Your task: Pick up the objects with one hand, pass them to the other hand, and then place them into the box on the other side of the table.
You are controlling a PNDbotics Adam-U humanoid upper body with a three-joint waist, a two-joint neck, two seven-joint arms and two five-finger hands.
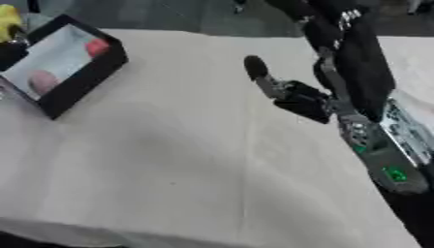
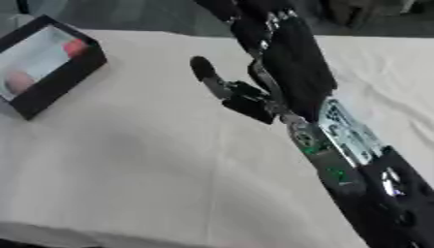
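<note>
Your right hand point(image 1: 297, 94) hangs mid-frame, fingers outstretched and seemingly empty, while the black box point(image 1: 81, 80) upper left holds a red object point(image 1: 97, 47); next, put the yellow item in the box with your left hand.

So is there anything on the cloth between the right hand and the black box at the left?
Nothing visible. The right hand hangs open over bare tablecloth, and the stretch to the black box holds no object. The box already holds a red thing and a pinkish one.
</note>
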